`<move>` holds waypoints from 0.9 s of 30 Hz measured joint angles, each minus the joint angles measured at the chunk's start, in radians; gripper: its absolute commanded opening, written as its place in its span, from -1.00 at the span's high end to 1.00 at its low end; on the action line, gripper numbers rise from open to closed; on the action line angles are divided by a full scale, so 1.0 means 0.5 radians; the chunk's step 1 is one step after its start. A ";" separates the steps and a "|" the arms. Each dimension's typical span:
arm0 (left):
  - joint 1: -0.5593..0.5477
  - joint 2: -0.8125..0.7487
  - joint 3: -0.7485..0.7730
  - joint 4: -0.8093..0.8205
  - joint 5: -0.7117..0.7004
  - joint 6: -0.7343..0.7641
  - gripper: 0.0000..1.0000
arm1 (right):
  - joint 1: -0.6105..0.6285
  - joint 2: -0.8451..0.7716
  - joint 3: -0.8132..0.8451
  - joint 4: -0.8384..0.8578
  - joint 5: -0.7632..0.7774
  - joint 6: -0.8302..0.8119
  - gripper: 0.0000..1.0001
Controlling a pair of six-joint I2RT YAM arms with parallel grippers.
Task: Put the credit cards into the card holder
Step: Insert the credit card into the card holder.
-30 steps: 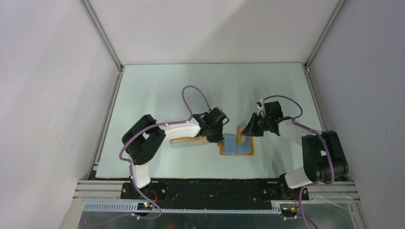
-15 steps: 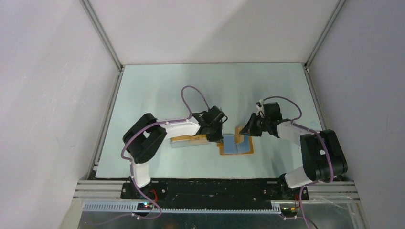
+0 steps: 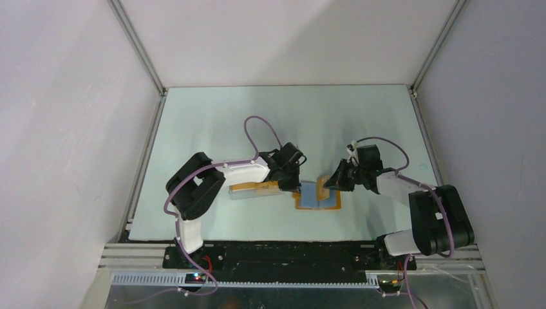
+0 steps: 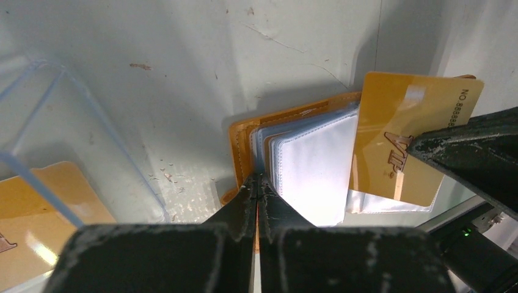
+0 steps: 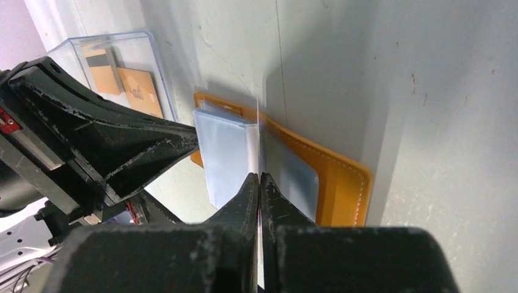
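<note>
The card holder (image 3: 333, 203) lies open on the table, an orange wallet with blue-grey pockets (image 4: 311, 165). My left gripper (image 3: 297, 188) is shut on its left orange cover (image 4: 243, 139), a sliver of orange showing between the jaws. My right gripper (image 3: 330, 184) is shut on a golden credit card (image 4: 400, 137) marked VIP, held on edge over the holder's middle fold. In the right wrist view that card (image 5: 261, 131) is seen edge-on, above the pockets (image 5: 223, 152). More credit cards (image 5: 137, 91) lie in the clear box.
A clear plastic box (image 3: 248, 192) sits on the table just left of the holder, under my left forearm, with golden cards (image 4: 43, 204) inside. Grey walls and metal rails (image 3: 145, 167) enclose the pale table.
My right gripper has barely moved with the card, still over the open holder. The left gripper has stayed at the holder's left edge.
</note>
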State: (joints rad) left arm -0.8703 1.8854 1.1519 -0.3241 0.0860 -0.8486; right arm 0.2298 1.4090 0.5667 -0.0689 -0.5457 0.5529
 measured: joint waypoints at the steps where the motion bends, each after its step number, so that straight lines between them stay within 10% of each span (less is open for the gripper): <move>1: 0.000 0.000 0.000 0.001 0.000 -0.001 1.00 | -0.001 -0.018 -0.015 -0.001 -0.003 0.005 1.00; 27: 0.005 0.014 0.016 -0.016 0.015 -0.003 1.00 | -0.030 -0.094 -0.233 0.444 0.061 0.199 1.00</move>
State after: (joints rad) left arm -0.8680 1.8927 1.1599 -0.3321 0.0937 -0.8501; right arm 0.2150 1.3621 0.4503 0.1532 -0.5152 0.6525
